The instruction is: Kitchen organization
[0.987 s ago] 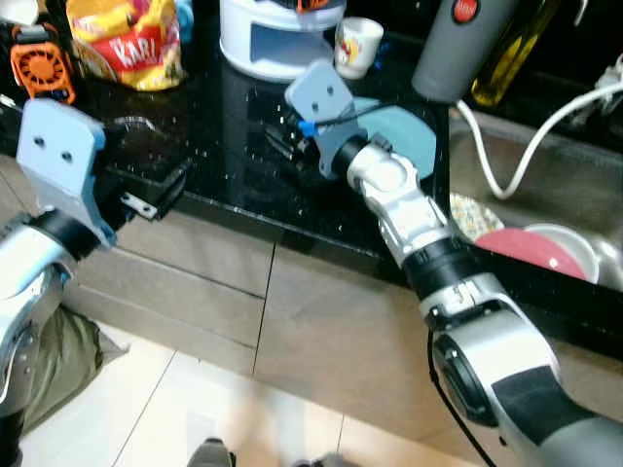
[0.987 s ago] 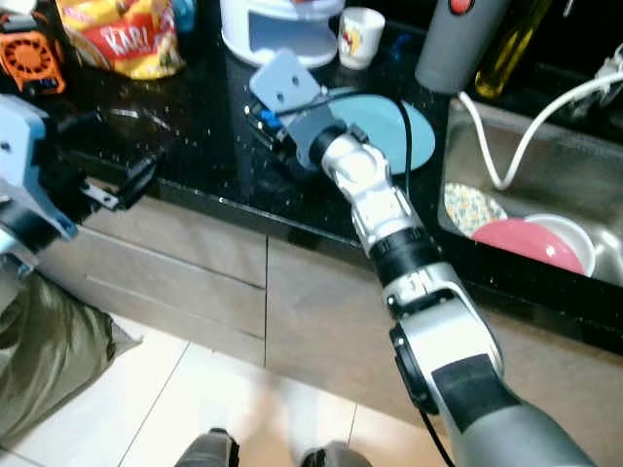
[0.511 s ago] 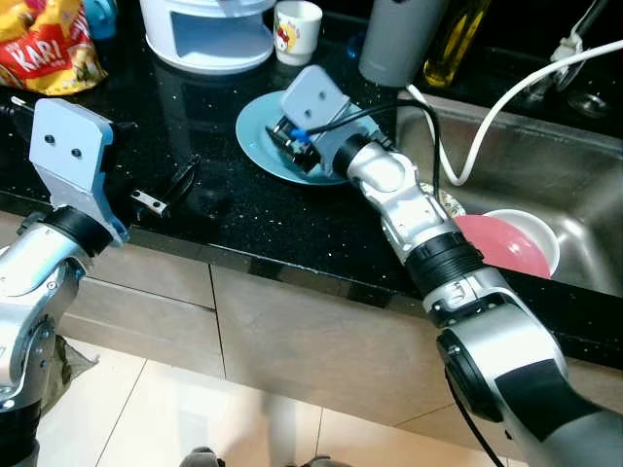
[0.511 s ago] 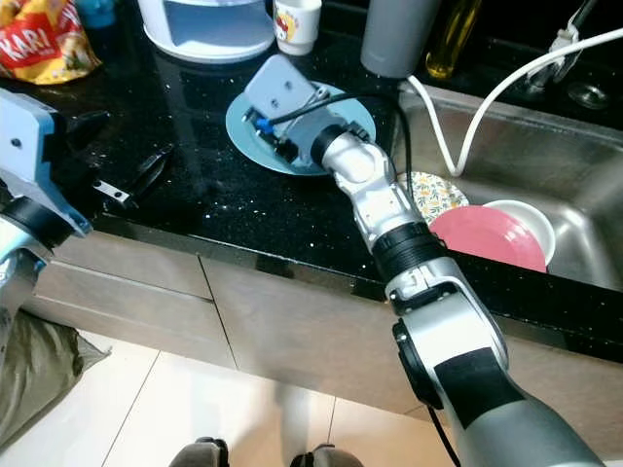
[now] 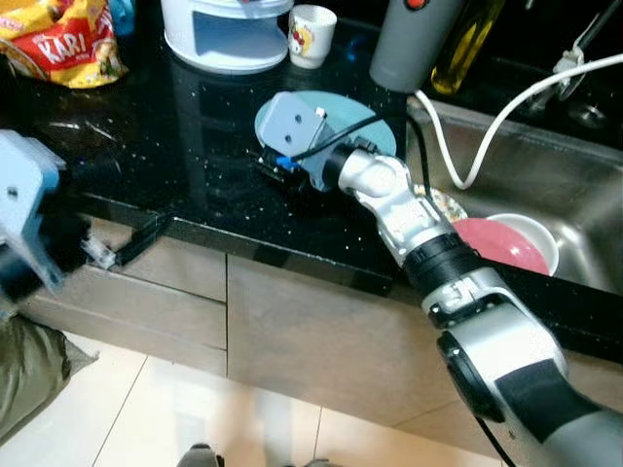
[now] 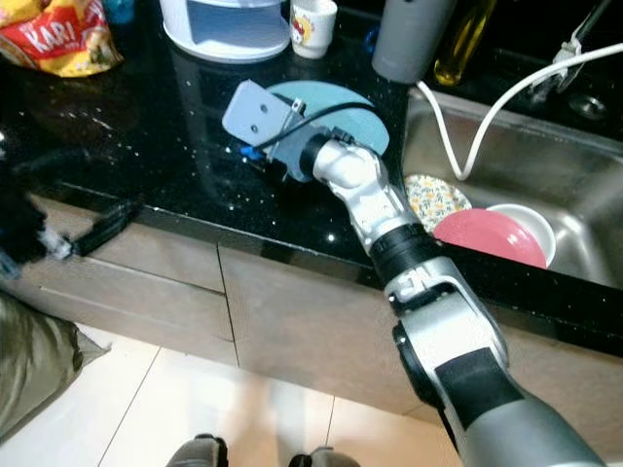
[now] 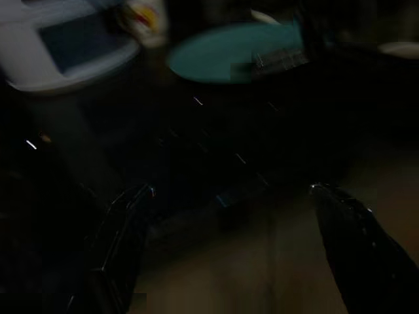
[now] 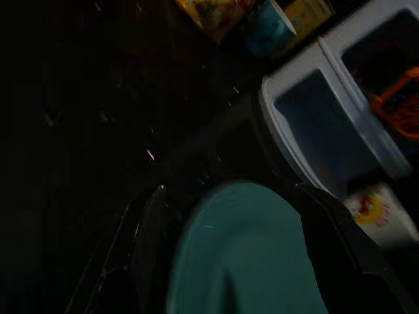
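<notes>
A teal plate (image 5: 346, 131) lies flat on the black countertop (image 5: 195, 156). My right gripper (image 5: 275, 169) reaches over the plate's left rim, low above the counter. In the right wrist view its two black fingers (image 8: 141, 248) stand open on either side of the plate (image 8: 249, 261), and I cannot tell whether they touch it. My left gripper (image 5: 131, 243) is blurred and hangs at the counter's front edge, left of the plate. In the left wrist view its fingers (image 7: 121, 242) are open with nothing between them.
A white appliance (image 5: 229, 34), a small printed cup (image 5: 311, 21) and a yellow snack bag (image 5: 58, 44) stand at the back. A grey cylinder (image 5: 414, 44) and an oil bottle (image 5: 467, 44) stand by the sink (image 5: 565, 165), which holds a pink bowl (image 5: 501, 243). A white cable (image 5: 487, 126) trails into it.
My right gripper has slid from over the plate toward its left rim. My left gripper has dropped back from above the counter to its front edge. The camera has also shifted.
</notes>
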Motion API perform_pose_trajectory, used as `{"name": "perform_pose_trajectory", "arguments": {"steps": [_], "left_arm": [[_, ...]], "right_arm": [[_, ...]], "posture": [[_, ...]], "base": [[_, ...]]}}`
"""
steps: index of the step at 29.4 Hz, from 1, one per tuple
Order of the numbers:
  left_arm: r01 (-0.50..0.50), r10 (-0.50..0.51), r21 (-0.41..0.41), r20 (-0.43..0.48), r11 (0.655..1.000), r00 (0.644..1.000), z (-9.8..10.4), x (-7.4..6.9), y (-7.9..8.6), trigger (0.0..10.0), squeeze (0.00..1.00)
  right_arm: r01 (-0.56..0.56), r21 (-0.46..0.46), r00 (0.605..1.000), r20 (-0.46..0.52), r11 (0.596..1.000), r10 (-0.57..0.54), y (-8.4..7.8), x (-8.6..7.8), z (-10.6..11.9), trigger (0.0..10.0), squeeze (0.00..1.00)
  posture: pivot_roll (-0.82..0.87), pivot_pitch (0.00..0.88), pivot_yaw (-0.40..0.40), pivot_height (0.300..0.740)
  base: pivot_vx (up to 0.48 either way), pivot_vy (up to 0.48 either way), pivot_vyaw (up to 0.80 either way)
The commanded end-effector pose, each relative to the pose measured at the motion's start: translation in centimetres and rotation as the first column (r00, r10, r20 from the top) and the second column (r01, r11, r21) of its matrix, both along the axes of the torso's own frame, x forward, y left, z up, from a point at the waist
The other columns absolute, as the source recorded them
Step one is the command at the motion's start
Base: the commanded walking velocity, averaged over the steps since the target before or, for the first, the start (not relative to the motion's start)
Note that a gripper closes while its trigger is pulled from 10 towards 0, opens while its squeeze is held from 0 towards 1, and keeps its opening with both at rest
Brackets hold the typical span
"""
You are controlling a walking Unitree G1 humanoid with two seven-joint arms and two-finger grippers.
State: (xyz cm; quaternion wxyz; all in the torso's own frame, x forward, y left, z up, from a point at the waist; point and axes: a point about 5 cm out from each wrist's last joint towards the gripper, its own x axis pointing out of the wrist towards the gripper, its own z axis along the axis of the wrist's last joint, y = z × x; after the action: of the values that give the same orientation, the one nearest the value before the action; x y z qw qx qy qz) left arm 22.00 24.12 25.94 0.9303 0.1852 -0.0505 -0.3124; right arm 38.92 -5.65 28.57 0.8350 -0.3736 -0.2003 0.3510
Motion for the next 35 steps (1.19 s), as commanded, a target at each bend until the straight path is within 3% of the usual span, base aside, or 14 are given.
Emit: {"name": "perform_pose_trajectory", "arguments": {"steps": [1,10,16,22,27,29,31,32,33,35], "left_arm": [[0.04,-0.04,0.03,-0.018,0.999,0.999,0.3,-0.5,-0.2,10.0,0.0],[0.102,-0.1,0.026,-0.074,0.994,0.992,0.0,-1.1,-0.5,10.0,0.0],[0.179,-0.174,0.023,-0.142,0.984,0.974,-0.9,-1.5,-1.4,10.0,0.0],[0.18,-0.176,0.015,-0.136,0.984,0.975,-0.9,-1.5,-1.7,10.0,0.0],[0.179,-0.176,0.012,-0.127,0.984,0.976,-0.8,-1.4,-1.8,10.0,0.0],[0.179,-0.177,0.011,-0.125,0.984,0.976,-0.8,-1.4,-1.8,10.0,0.0],[0.182,-0.179,0.01,-0.121,0.983,0.976,-0.8,-1.4,-1.9,10.0,0.0],[0.182,-0.179,0.01,-0.121,0.983,0.976,-0.8,-1.4,-1.9,10.0,0.0],[0.183,-0.181,0.01,-0.118,0.983,0.976,-0.7,-1.3,-2.0,10.0,0.0],[0.184,-0.181,0.011,-0.117,0.983,0.976,-0.7,-1.3,-2.0,10.0,0.0]], "right_arm": [[0.019,-0.028,1.0,0.004,0.999,-0.019,-0.8,0.2,-0.1,10.0,0.0],[0.048,-0.17,0.999,-0.017,0.984,-0.052,-2.1,0.3,-1.3,10.0,0.0],[0.011,-0.205,0.998,-0.055,0.979,-0.023,-2.3,0.0,-2.1,10.0,0.0],[0.047,-0.253,0.995,-0.072,0.966,-0.068,-2.8,0.3,-2.9,10.0,0.0],[0.21,-0.378,0.972,-0.022,0.902,-0.235,-4.4,1.3,-3.3,10.0,0.0],[0.231,-0.384,0.967,-0.014,0.894,-0.256,-4.6,1.5,-3.2,10.0,0.0],[0.285,-0.431,0.952,0.024,0.856,-0.305,-5.2,1.7,-2.9,10.0,0.0],[0.285,-0.431,0.952,0.024,0.856,-0.305,-5.2,1.7,-2.9,10.0,0.0],[0.316,-0.473,0.942,0.049,0.823,-0.333,-5.8,1.8,-2.7,10.0,0.0],[0.323,-0.487,0.939,0.055,0.812,-0.341,-6.0,1.8,-2.6,10.0,0.0]], "posture": [[0.23,0.101,-0.122,0.74],[0.22,0.09,-0.122,0.74],[0.22,0.087,-0.119,0.74],[0.22,0.094,-0.119,0.74],[0.22,0.096,-0.119,0.74],[0.22,0.096,-0.119,0.74],[0.21,0.097,-0.117,0.74],[0.21,0.097,-0.117,0.74],[0.21,0.097,-0.117,0.74],[0.21,0.097,-0.117,0.74]], "base": [[0.0,0.0,0.0],[0.0,0.0,0.0],[0.0,0.0,0.0],[0.0,0.0,0.0],[0.0,0.0,0.0],[0.0,0.0,0.0],[0.0,0.0,0.0],[0.0,0.0,0.0],[0.0,0.0,0.0],[0.0,0.0,0.0]]}}
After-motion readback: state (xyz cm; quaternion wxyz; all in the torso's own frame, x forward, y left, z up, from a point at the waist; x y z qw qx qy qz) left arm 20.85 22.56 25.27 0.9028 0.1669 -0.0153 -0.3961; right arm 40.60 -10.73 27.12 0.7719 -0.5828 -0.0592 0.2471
